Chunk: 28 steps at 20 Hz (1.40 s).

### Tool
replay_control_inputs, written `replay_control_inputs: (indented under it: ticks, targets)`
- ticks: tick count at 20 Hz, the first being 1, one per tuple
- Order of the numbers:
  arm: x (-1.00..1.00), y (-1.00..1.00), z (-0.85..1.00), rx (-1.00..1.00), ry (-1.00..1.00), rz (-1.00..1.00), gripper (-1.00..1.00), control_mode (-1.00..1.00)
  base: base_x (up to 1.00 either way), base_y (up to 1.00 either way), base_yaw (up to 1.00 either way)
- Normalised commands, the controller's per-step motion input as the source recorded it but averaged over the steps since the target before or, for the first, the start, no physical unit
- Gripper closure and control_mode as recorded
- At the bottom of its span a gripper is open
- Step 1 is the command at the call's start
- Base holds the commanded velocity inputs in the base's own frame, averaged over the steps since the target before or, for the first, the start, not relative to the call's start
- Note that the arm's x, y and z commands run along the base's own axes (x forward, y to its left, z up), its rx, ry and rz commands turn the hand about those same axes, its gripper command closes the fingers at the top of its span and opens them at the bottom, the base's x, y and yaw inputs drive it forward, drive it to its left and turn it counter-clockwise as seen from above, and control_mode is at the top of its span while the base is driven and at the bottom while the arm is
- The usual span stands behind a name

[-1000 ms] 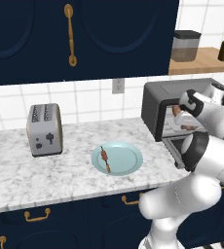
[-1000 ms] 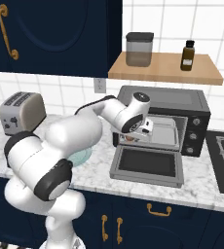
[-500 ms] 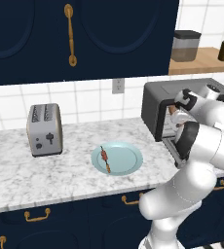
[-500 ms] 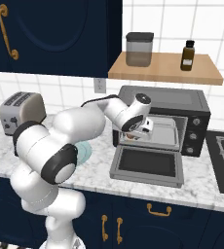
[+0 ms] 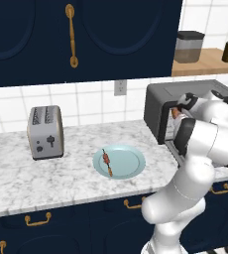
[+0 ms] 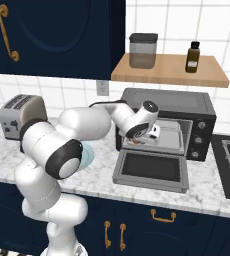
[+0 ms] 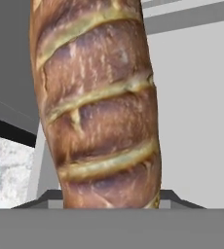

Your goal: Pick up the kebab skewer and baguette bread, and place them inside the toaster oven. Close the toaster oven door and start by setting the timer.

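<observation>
Pinching the bread [image 7: 99,102] for loading, the gripper [image 6: 148,134] sits at the oven [image 6: 202,107] mouth, right of centre, while the skewer [image 5: 107,162] waits on the plate [image 5: 131,163].

The toaster oven [image 6: 167,122] sits on the counter [image 5: 17,181] with its door [image 6: 151,170] folded down flat in front of it, and the gripper [image 6: 149,134] holds the bread [image 7: 97,104] at its open mouth. Left of the oven lies the plate [image 5: 131,161] with the skewer [image 5: 107,162] on it, and further left stands the toaster [image 5: 45,132]. Above the oven, a shelf [image 6: 169,70] carries a canister [image 6: 143,50] and a bottle [image 6: 192,57].
</observation>
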Motion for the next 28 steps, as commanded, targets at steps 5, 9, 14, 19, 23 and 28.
replay_control_inputs:
  ticks: [5,9,14,19,23,28]
  targets:
    - [-0.02,-0.13,-0.09,0.00,-0.08,0.00,1.00,-1.00,0.00,0.00,0.00]
    - [-0.18,-0.02,-0.07,0.00,-0.08,0.00,-1.00,-1.00,0.00,0.00,0.00]
    - [-0.04,0.00,-0.02,0.00,-0.05,-0.02,-1.00,-1.00,0.00,0.00,0.00]
    - [0.00,0.00,0.20,0.00,-0.08,-0.05,-1.00,-1.00,0.00,0.00,0.00]
    - [-0.45,0.11,0.66,0.00,-0.18,-0.07,-1.00,-1.00,0.00,0.00,0.00]
    - [-0.93,0.52,0.26,0.00,-0.04,-0.21,-1.00,-1.00,0.00,0.00,0.00]
